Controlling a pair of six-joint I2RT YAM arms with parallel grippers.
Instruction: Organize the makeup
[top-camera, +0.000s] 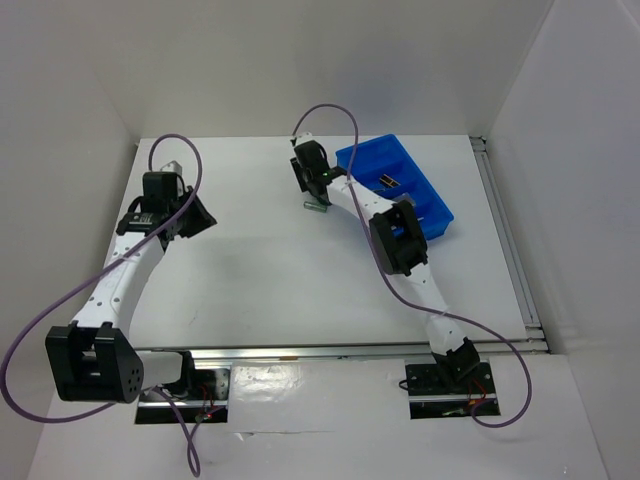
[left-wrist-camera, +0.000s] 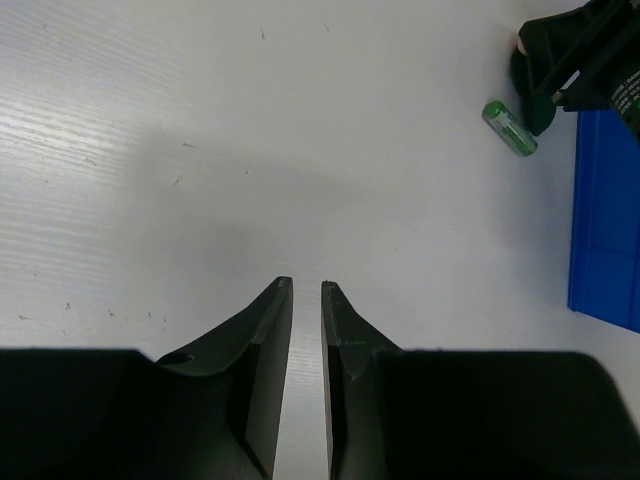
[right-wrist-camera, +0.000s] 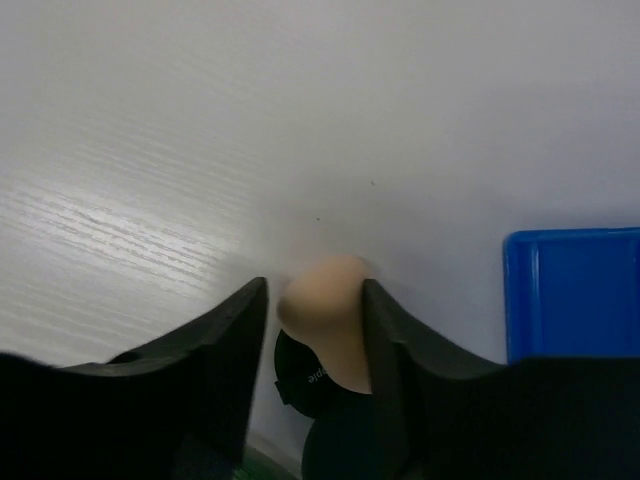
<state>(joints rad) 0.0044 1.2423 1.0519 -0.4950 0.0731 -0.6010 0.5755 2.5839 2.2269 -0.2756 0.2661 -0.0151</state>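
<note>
A beige sponge sits between the fingers of my right gripper. It touches the right finger, and a thin gap shows on the left side. A black round piece lies just under it. In the top view this gripper hangs low over the table, just left of the blue bin. A green tube lies on the table beside it. My left gripper hovers over bare table at the left, its jaws a narrow slit apart with nothing between them.
The blue bin stands at the back right of the table with a small dark item in one compartment. White walls close in the table on the left, back and right. A metal rail runs along the right edge.
</note>
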